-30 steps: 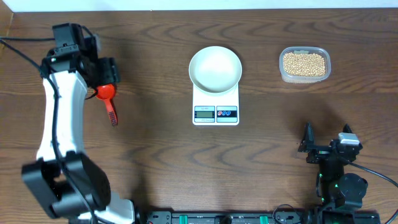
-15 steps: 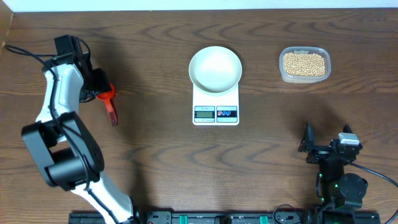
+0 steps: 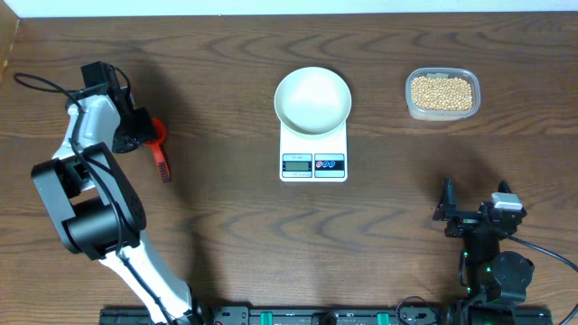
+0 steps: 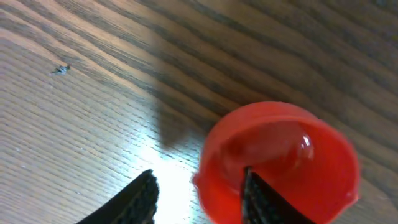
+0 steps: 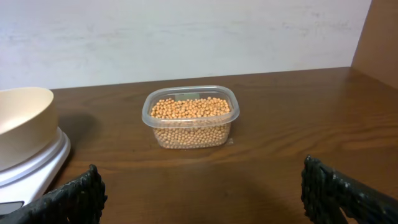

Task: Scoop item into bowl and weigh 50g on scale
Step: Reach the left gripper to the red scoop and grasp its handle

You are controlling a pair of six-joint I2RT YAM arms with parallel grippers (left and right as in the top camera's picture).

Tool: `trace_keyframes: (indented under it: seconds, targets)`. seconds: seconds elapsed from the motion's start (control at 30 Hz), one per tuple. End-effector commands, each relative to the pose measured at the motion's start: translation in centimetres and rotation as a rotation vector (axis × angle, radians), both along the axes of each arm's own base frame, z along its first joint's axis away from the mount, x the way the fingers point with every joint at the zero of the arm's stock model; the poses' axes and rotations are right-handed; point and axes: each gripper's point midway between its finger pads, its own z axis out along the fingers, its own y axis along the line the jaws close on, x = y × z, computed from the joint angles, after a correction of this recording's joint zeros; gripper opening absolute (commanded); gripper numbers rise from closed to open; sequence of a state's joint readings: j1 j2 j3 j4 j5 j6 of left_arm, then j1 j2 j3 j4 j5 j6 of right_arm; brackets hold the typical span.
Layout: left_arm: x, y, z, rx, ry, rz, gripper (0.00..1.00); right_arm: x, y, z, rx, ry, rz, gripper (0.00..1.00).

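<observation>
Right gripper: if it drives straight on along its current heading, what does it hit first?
Most likely the clear tub of beans, centred ahead of the open right gripper with only bare table between. The scale and bowl sit left of that line. Depth is hard to judge.

- Scale (image 3: 313, 164): placed mid-table (image 3: 226, 226), display toward the front.
- Bowl (image 3: 312, 99): set on the scale's rear part.
- Tub (image 3: 442, 110): placed right of the bowl, well apart; beans (image 3: 442, 92) held within.
- Scoop (image 3: 160, 149): laid far left, cup rearward, handle frontward.
- Left gripper (image 4: 199, 200): positioned at the scoop's cup, one finger inside, one outside.
- Right gripper (image 3: 476, 209): located front right.
</observation>
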State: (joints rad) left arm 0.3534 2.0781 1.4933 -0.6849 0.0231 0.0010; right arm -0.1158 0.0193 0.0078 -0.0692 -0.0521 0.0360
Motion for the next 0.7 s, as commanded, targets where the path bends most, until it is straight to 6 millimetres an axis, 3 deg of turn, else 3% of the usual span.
trace_keyframes:
  seconds: [0.0,0.67]
  targets:
    - [0.6,0.1,-0.1,-0.006,-0.012,-0.007,0.39,0.0,0.2,-0.2,-0.007,0.004,0.009,0.99]
    - [0.6,-1.0,-1.9,-0.056,-0.042,-0.019,0.28,0.0,0.2,-0.2,-0.007,0.004,0.009,0.99]
